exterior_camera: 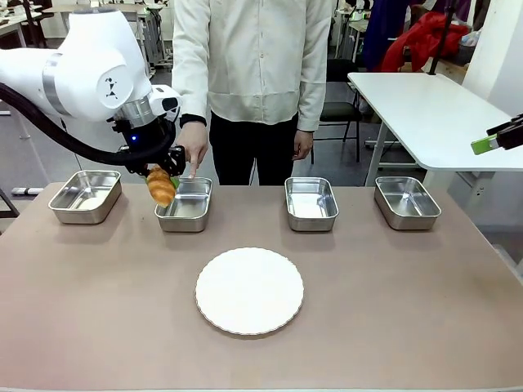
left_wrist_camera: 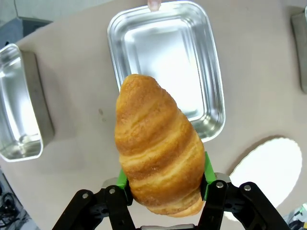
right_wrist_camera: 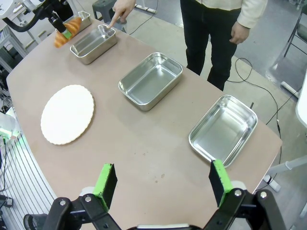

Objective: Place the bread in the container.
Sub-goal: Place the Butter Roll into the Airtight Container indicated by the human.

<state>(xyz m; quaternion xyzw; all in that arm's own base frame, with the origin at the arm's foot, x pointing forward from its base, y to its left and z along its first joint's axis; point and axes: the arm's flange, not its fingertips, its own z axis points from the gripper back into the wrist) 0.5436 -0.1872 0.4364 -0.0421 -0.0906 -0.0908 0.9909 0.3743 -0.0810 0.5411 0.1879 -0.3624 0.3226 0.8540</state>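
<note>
The left gripper (exterior_camera: 161, 178) holds the bread (exterior_camera: 161, 186) in the air, its jaws closed on the lower part of the croissant, so that the green pads (left_wrist_camera: 122, 179) press on both sides of it. In the left wrist view the bread (left_wrist_camera: 158, 148) hangs above the table (left_wrist_camera: 254, 57), and its upper end reaches over the near edge of the container (left_wrist_camera: 211, 91), which is the second steel tray from the robot's left. The bread does not touch this tray; it is above the left rim of it, a little outside. A person stands at the far side of the table, and the person's hand (exterior_camera: 194, 155) points down with one finger to the far rim of the same container (exterior_camera: 186, 216). The fingertip (left_wrist_camera: 154, 5) is also seen at the top in the left wrist view, touching or almost touching the rim. Three other steel trays stand in the same row: one at the far left (exterior_camera: 85, 197) and two to the right (exterior_camera: 310, 202) (exterior_camera: 406, 202). A round white plate (exterior_camera: 249, 291) lies nearer to the robot, in the middle of the table. The right gripper (right_wrist_camera: 163, 181) is high above the right part of the table, with its jaws wide apart and nothing between them.
</note>
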